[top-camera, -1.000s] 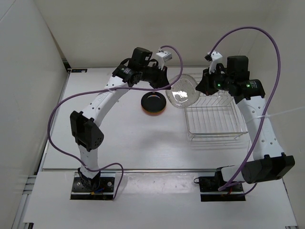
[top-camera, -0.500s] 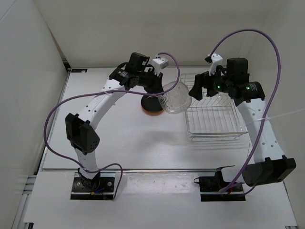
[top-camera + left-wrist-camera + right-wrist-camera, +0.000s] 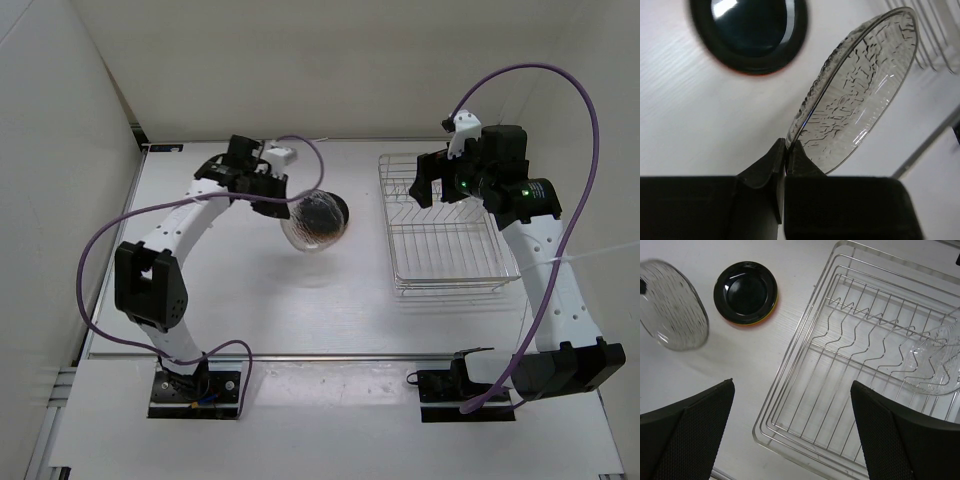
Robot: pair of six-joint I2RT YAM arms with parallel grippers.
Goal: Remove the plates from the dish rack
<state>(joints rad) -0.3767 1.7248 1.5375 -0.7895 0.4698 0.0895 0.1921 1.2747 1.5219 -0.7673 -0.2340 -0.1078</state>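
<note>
My left gripper (image 3: 786, 150) is shut on the rim of a clear see-through plate (image 3: 860, 95), which tilts on edge. In the top view that clear plate (image 3: 308, 225) hangs low over the table, overlapping a black plate (image 3: 330, 212). The black plate (image 3: 746, 292) lies flat on the table, with an orange rim showing under it. My right gripper (image 3: 792, 440) stands open and empty above the silver wire dish rack (image 3: 805, 370). A second clear dish (image 3: 935, 365) leans among the rack's dividers at its right end. In the top view the right gripper (image 3: 432, 190) hovers over the rack's (image 3: 450, 287) far left part.
The rack sits on the right half of the white table (image 3: 250, 300), close to the back wall. A side wall bounds the table on the left. Purple cables loop from both arms.
The right gripper opened and let go of the clear plate, then drew back slightly over the rack. The left arm swung left and down with the plate to the black plate.
</note>
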